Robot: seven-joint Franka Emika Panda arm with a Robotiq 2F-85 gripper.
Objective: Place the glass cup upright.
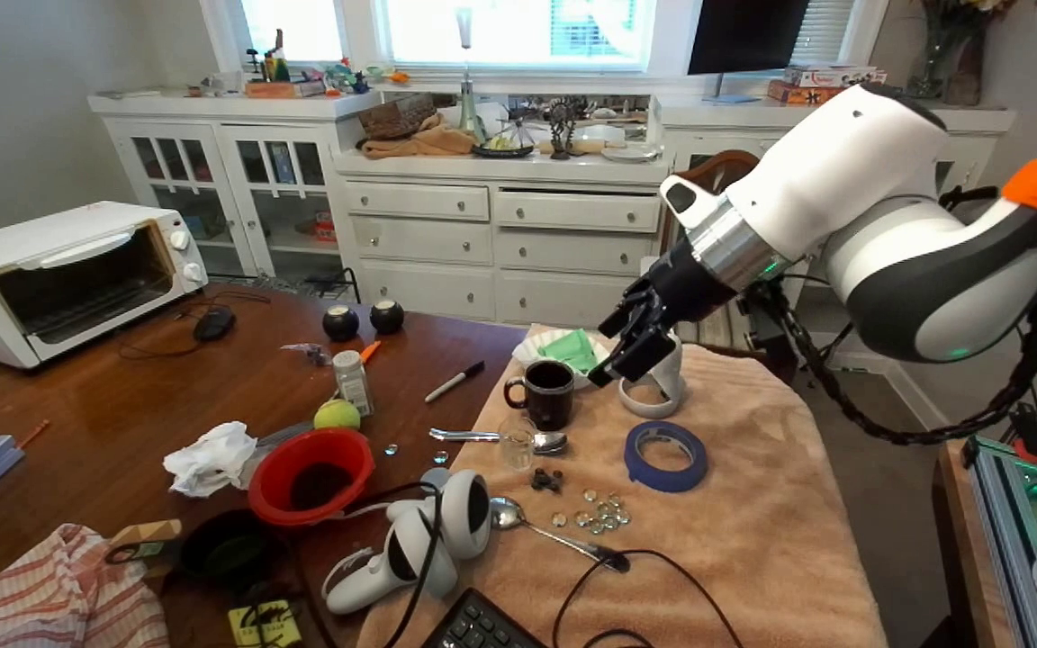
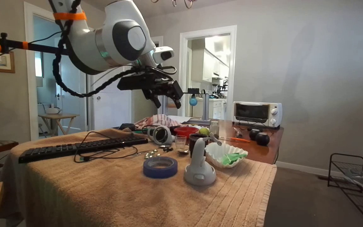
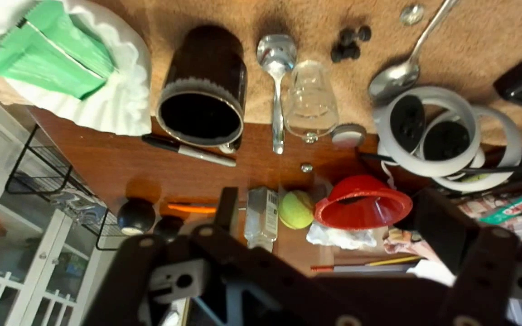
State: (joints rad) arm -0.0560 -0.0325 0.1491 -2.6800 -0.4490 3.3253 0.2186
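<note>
The glass cup (image 1: 517, 445) is a small see-through tumbler on the towel edge beside the black mug (image 1: 549, 396). It also shows in an exterior view (image 2: 180, 142) and in the wrist view (image 3: 311, 102). It appears to stand upright, wide end up like the mug's opening. A spoon (image 3: 277, 68) lies between cup and mug. My gripper (image 1: 607, 351) is open and empty, well above the table, also seen in an exterior view (image 2: 168, 104). In the wrist view its fingers (image 3: 326, 206) are wide apart, with the cup beyond them, untouched.
Blue tape (image 1: 665, 456), a white controller (image 2: 199, 170) and a coffee filter with green packet (image 3: 61, 59) lie near the cup. Glass beads (image 1: 604, 515), another spoon (image 3: 397, 77), two more controllers (image 1: 442, 531) and a red bowl (image 1: 311, 477) are also around it.
</note>
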